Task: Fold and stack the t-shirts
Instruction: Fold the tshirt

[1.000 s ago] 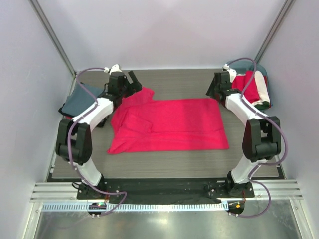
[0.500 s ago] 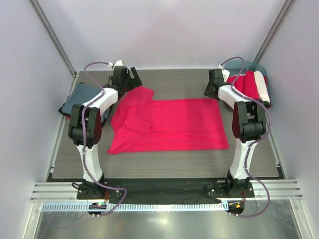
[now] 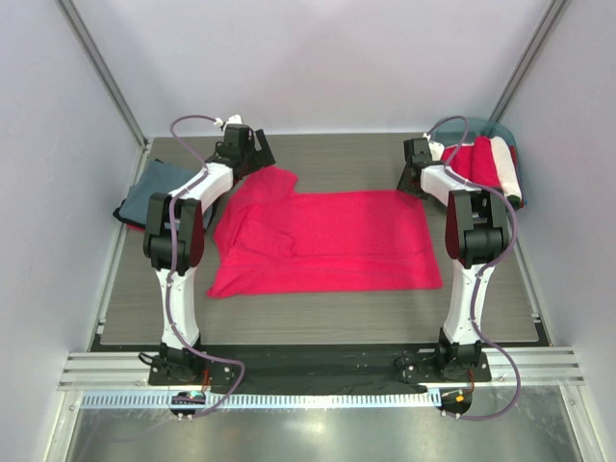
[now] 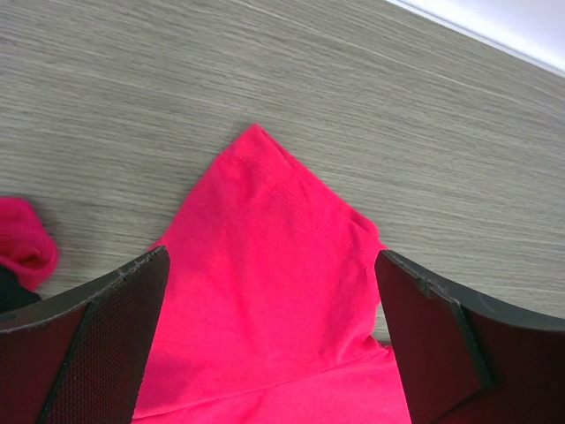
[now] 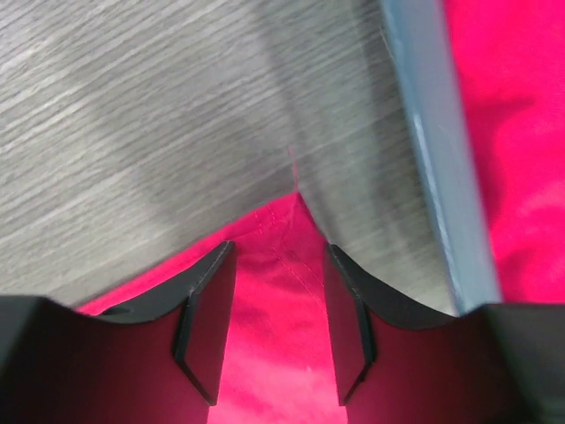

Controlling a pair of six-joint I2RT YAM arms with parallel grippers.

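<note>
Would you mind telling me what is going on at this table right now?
A crimson t-shirt lies spread on the table. The robot's left gripper hovers wide open over its far left sleeve; the right gripper straddles the far right corner, jaws not closed. A blue-grey shirt lies at the left edge; other shirts sit in the teal tub on the right.

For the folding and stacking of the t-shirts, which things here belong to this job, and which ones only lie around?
Belong to the job:
- crimson t-shirt, spread on the table
- blue-grey t-shirt, at the left edge
- red and white shirts, heaped at the far right

Only lying about:
- teal tub, which just holds that heap
</note>
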